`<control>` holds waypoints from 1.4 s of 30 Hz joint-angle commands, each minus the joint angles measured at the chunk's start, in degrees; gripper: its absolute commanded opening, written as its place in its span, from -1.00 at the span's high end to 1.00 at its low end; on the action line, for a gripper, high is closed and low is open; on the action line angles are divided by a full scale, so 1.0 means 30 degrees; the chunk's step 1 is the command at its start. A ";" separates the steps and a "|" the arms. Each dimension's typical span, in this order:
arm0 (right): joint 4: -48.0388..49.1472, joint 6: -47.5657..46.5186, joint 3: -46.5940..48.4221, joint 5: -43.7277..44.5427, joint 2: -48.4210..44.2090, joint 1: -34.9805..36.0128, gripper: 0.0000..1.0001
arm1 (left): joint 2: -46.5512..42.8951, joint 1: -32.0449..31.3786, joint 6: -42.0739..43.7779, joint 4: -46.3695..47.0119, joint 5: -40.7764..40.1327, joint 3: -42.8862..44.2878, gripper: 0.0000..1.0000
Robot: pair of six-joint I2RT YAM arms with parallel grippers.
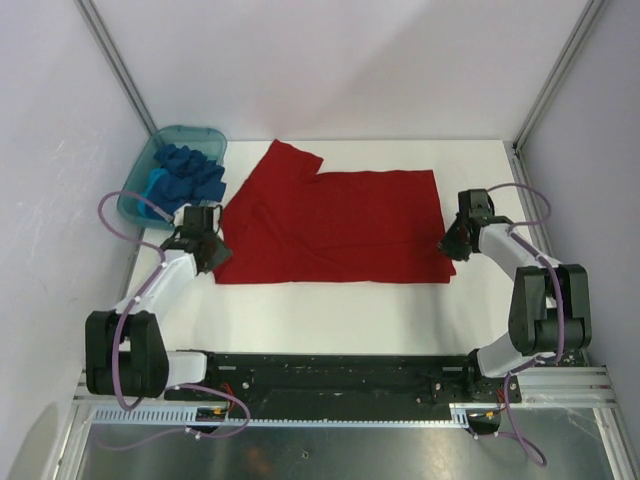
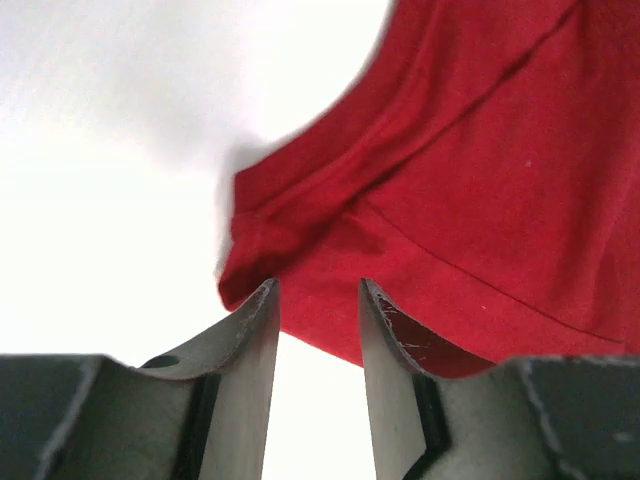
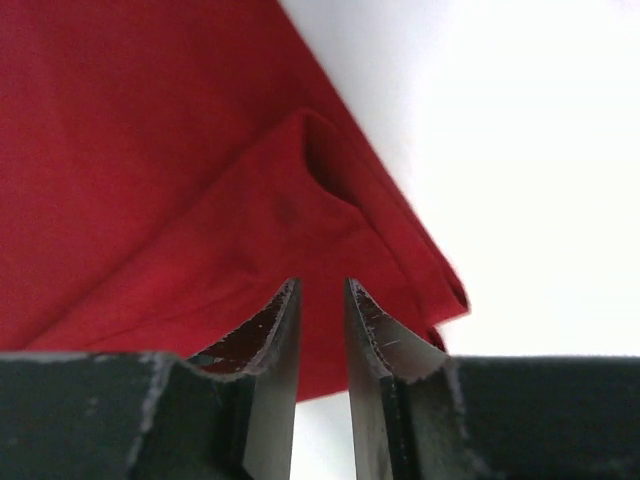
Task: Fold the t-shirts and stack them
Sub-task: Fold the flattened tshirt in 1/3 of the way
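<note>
A large red t-shirt (image 1: 340,225) lies flat on the white table, one sleeve (image 1: 285,160) sticking out at the back left. My left gripper (image 1: 207,252) hangs at the shirt's near left corner. In the left wrist view the left gripper (image 2: 317,288) is open, with the doubled red corner (image 2: 300,240) just past its tips and bare table showing between the fingers. My right gripper (image 1: 450,243) is at the near right corner. In the right wrist view the right gripper (image 3: 322,285) stands narrowly open above the layered red edge (image 3: 330,220). Royal blue and lighter blue t-shirts (image 1: 190,172) lie crumpled in a tub.
The translucent teal tub (image 1: 135,197) sits at the back left corner, close behind the left arm. A strip of bare white table (image 1: 330,315) runs between the shirt and the arm bases. Metal frame posts (image 1: 115,60) and walls enclose the table.
</note>
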 commanded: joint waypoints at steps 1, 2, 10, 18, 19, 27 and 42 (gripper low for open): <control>-0.0722 0.0219 -0.1776 0.0639 -0.1539 -0.0178 0.47 | -0.1327 0.0980 -0.1122 0.0162 -0.0509 -0.0500 0.18; -0.0679 0.0304 -0.2170 0.0712 -0.1839 -0.0179 0.47 | -0.1369 0.1125 -0.1160 0.0103 -0.0377 -0.0611 0.18; -0.0241 0.0850 -0.3985 0.0875 -0.3021 -0.0121 0.43 | -0.1128 0.2181 -0.1117 0.0096 0.0172 -0.1442 0.16; -0.0162 0.0766 -0.4087 0.1472 -0.3172 -0.0168 0.35 | -0.0503 0.2569 -0.0871 0.0111 0.0696 -0.1354 0.16; -0.0165 0.0738 -0.4088 0.1538 -0.3154 -0.0160 0.34 | -0.0430 0.2594 -0.0874 0.0107 0.0723 -0.1331 0.15; 0.0164 0.0525 -0.4204 0.1493 -0.2685 -0.0151 0.29 | -0.0242 0.2618 -0.0794 0.0163 0.0888 -0.1307 0.15; 0.0732 0.0907 -0.4381 0.1052 -0.2807 0.0017 0.47 | 0.0076 0.2897 -0.0801 0.0247 0.1081 -0.1679 0.16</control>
